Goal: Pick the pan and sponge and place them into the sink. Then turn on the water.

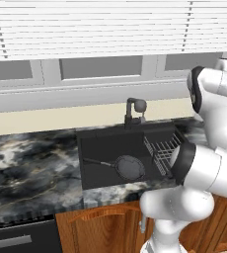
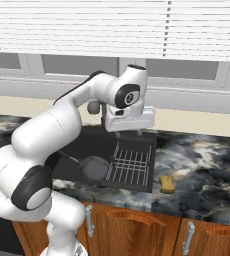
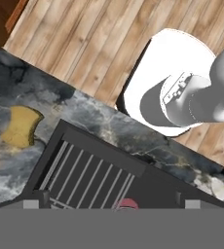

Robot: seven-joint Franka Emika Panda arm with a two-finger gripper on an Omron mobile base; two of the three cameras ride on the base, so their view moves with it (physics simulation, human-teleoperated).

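The dark grey pan lies flat in the black sink, its thin handle pointing left; it also shows as the pan beside the wire rack. The yellow sponge rests on the marble counter just right of the sink. My gripper hangs open above the sink's back right part, holding nothing. In the hand view the gripper looks down at the sink with a small red thing at the lower edge, and the sponge lies at the left. Water is out of view.
A wire dish rack fills the sink's right side, seen too as the rack. The black faucet stands behind the basin. Marble counter stretches left; wooden cabinet doors lie below. Window blinds sit behind.
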